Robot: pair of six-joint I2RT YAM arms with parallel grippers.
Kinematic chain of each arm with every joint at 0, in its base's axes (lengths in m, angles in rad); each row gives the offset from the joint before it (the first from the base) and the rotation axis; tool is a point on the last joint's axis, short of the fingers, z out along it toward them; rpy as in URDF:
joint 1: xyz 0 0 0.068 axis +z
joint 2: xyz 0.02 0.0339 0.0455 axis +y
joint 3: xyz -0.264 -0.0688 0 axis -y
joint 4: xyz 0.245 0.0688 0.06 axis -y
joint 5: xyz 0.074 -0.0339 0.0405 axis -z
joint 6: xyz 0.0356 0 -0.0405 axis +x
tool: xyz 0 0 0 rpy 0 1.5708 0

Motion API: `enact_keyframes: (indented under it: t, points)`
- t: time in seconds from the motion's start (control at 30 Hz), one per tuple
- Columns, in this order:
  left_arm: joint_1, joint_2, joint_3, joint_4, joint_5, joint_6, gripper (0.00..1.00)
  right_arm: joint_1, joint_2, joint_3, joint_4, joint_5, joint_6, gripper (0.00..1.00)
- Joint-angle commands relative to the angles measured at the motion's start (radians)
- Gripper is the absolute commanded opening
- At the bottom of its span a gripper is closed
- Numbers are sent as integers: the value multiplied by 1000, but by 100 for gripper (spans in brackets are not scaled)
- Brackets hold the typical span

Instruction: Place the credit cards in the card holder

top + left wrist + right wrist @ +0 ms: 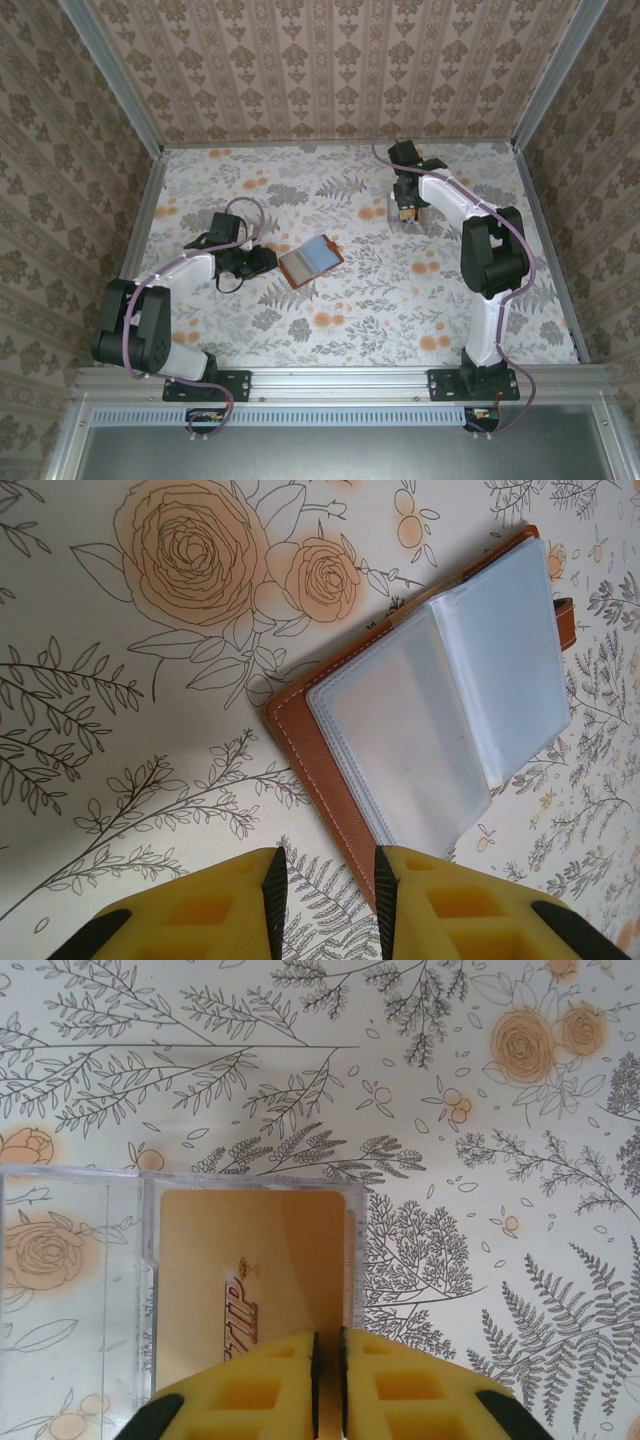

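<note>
The card holder (311, 260) lies open left of the table's middle, a reddish-brown cover (300, 742) with clear plastic sleeves (430, 730) facing up. My left gripper (268, 260) sits low just left of it. Its jaws (330, 905) stand open over the tablecloth, and the cover's corner reaches the right finger. At the far right, my right gripper (407, 213) points down into a clear plastic box (250, 1182). There it (328, 1385) is closing above the near edge of a tan credit card (250, 1250) printed "VIP", which lies in the box.
The box has a second compartment (70, 1260) on its left with only the cloth showing through it. Patterned walls enclose the floral tablecloth (350, 320) on three sides. The right arm's elbow (492, 250) stands tall at the right.
</note>
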Motion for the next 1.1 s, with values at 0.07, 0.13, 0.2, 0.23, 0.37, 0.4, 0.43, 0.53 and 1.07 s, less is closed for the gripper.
enact_keyframes:
  t: [0.07, 0.13, 0.2, 0.23, 0.37, 0.4, 0.43, 0.53, 1.07]
  points:
    - [-13, 12, 10, 0, 18, -13, 32, -5, -41, -33, -9, -43, -3, 5]
    - [-13, 10, 10, -3, 20, -11, 32, -5, -47, -39, -7, -58, 0, 2]
    - [-13, 8, 10, -6, 20, -10, 32, -6, -66, -52, 2, -85, 8, 0]
    - [-13, 7, 10, -6, 23, -9, 32, -8, -76, -59, 9, -98, 14, 0]
    - [-13, 0, 8, -5, 30, -11, 32, -22, -123, -86, 28, -169, 29, 0]
    - [-13, -2, 9, -5, 31, -13, 32, -31, -130, -94, 34, -194, 35, 0]
    - [-13, -2, 7, -2, 33, -14, 32, -42, -135, -99, 40, -225, 45, 0]
    - [-13, -1, 5, 3, 37, -16, 33, -79, -135, -110, 49, -310, 68, 0]
    - [-12, -6, -4, 8, 44, -23, 41, -111, -129, -115, 41, -374, 70, 37]
